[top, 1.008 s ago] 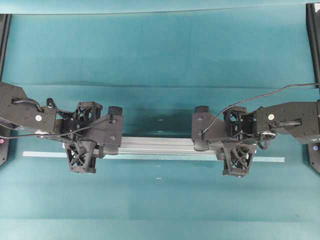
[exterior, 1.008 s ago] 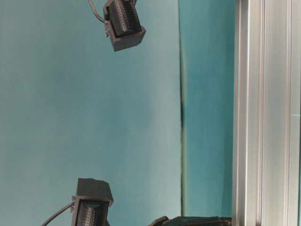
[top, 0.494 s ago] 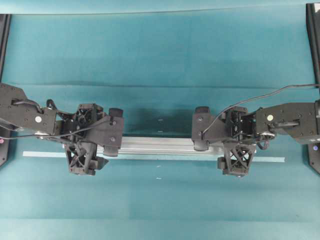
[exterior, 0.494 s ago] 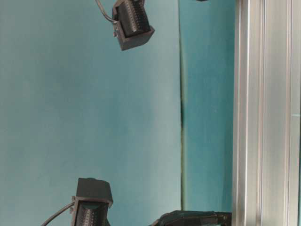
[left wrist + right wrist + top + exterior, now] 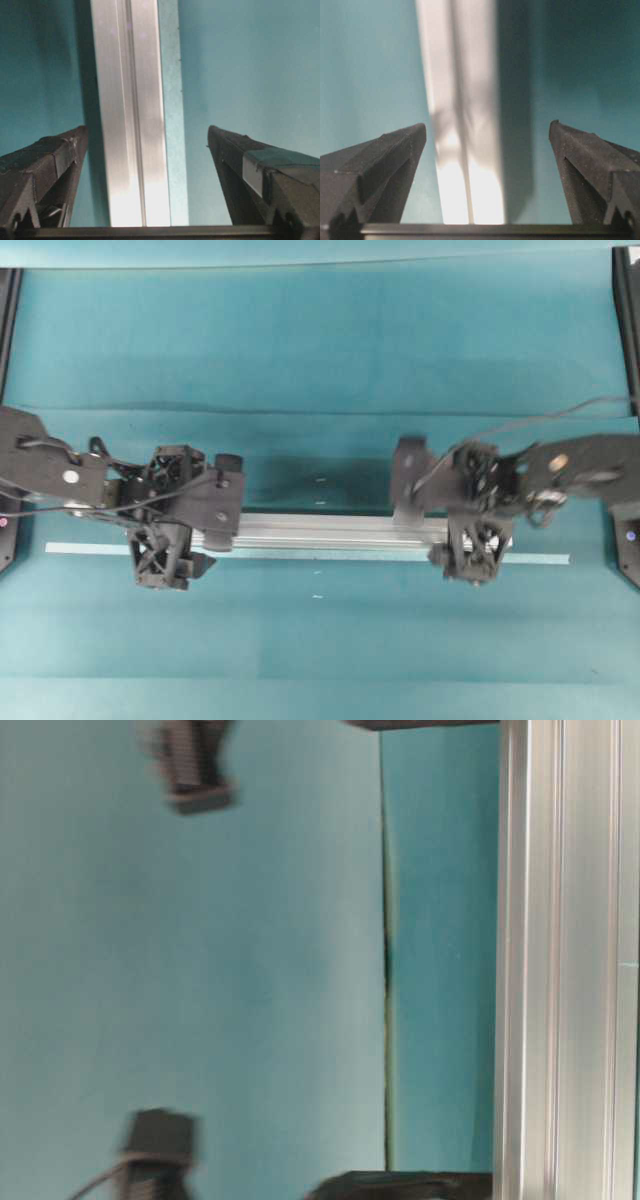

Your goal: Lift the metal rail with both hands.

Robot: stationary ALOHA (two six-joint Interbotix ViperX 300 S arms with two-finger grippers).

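Two open grippers (image 5: 165,530) (image 5: 478,522) straddle one metal rail (image 5: 320,530).

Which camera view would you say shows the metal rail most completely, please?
The overhead exterior view: the metal rail shows lying across the table, only its ends hidden by the arms. The wrist views show short grooved stretches between open claws; the table-level view shows one close-up side.

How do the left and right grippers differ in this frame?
The left gripper shows sharp overhead near the metal rail's left end; the right gripper is motion-blurred near the other end. Both stand open, straddling the rail, fingers clear of it.
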